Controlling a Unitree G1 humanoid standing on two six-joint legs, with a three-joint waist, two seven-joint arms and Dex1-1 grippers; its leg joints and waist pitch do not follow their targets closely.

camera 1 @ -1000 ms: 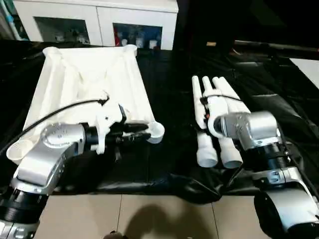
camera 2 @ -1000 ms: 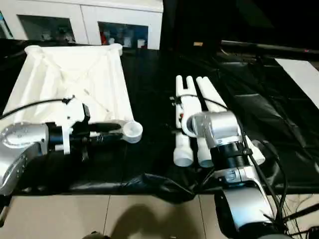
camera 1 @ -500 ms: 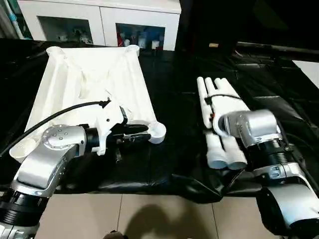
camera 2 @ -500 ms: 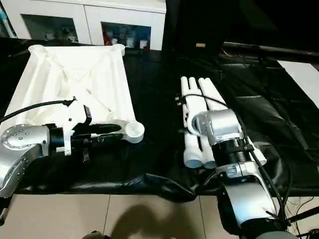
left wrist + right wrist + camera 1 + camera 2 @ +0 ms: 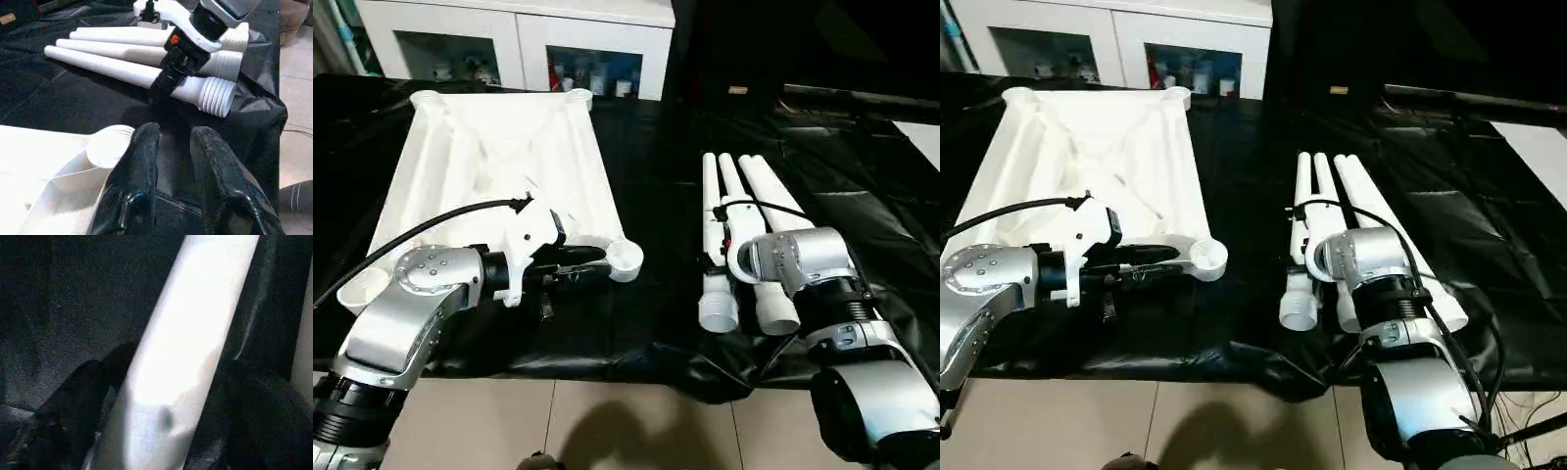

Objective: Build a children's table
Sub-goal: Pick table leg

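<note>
Left eye view: ribbed white plastic top (image 5: 499,171) lies underside-up on black sheeting (image 5: 656,225); tapered tube legs (image 5: 744,225) lie bundled well apart. Left gripper (image 5: 171,142), narrowly parted, holds nothing beside a round corner socket (image 5: 625,258). Right gripper (image 5: 164,85) straddles one leg, jaws wide.

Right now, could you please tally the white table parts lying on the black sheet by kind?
Square table top: 1
Tube legs: 3 that I can tell apart; the right arm may hide another
Total: 4
</note>
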